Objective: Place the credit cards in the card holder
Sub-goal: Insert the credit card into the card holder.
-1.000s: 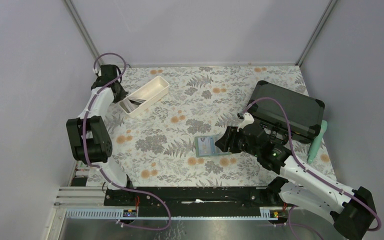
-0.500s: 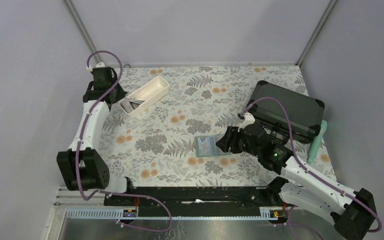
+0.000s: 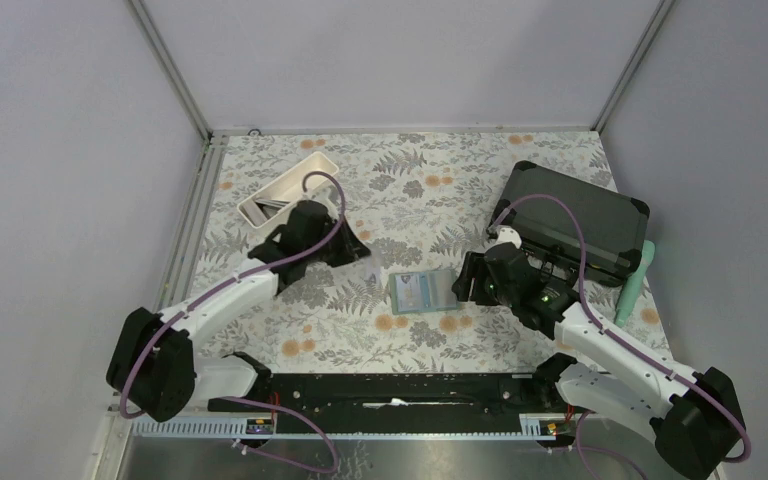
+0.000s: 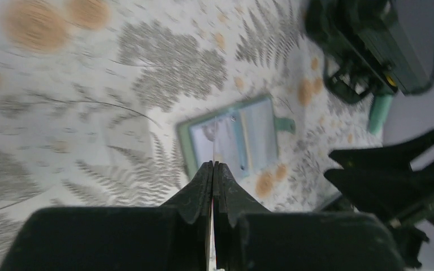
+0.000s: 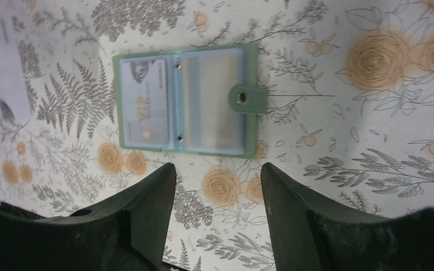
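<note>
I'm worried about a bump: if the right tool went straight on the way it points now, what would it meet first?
Most likely the card holder, lying open on the table straight ahead of the right tool, in line with the gap between its fingers. Its height above the table is unclear.

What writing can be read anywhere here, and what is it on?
"VIP": on the pale card in the left pocket of the green card holder.
Fine print along that card's edge: too small to read.
Orange marks on the pale sheet at the right wrist picture's left edge: blurred, cut off.
</note>
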Tool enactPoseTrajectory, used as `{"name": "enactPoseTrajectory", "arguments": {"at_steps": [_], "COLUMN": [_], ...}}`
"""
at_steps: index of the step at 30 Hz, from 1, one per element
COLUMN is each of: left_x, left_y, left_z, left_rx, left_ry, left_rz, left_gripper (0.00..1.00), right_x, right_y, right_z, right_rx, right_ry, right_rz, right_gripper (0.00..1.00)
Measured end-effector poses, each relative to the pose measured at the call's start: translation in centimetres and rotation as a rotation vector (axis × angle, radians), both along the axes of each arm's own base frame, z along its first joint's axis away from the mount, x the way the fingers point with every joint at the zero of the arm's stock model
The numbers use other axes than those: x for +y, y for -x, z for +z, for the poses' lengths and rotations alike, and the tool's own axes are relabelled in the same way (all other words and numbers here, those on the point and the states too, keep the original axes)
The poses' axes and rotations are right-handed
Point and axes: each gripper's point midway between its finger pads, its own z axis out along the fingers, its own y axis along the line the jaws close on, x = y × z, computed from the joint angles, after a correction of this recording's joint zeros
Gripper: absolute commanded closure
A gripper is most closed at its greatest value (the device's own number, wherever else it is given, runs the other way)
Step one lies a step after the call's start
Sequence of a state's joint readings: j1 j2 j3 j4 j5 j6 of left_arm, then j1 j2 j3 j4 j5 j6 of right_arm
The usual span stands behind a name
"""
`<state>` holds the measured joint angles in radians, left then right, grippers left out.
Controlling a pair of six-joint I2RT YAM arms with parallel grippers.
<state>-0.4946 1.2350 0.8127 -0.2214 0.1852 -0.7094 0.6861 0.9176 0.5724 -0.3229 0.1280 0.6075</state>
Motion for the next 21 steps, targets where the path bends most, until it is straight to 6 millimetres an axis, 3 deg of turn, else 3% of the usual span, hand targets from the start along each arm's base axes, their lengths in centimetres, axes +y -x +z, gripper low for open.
{"name": "enactPoseTrajectory", "arguments": {"at_steps": [5,12,16,21], "left_x": [-6.4,-12.0,-13.1,-12.4], "left_y": [2.1,2.1,2.5,3.1], "left_z": [-1.4,-2.4,-4.6,-7.8], "left_rx": [0.030,0.041,0.077,0.116], "left_ry": [0.151,0.317,0.344,0.331], "left_rz": [-0.114,-0.144,-0.118,-0.038], "left_gripper": [1.00,1.00,1.00,1.00], "right_x": [-1.7,-2.1,-1.9,-1.7], "right_y": [-1.2,-2.0,-1.8,-2.1], "right_z": [-1.0,-3.2,-4.5,-5.1], "right_rx": [0.014,0.066,0.096,0.092], "right_ry": [-0.019,-0.059,-0.080,-0.103], "right_rz": [-0.074,-0.096,-0.087,-0.078], "right_gripper": [0.34,0.35,0.35,0.35]}}
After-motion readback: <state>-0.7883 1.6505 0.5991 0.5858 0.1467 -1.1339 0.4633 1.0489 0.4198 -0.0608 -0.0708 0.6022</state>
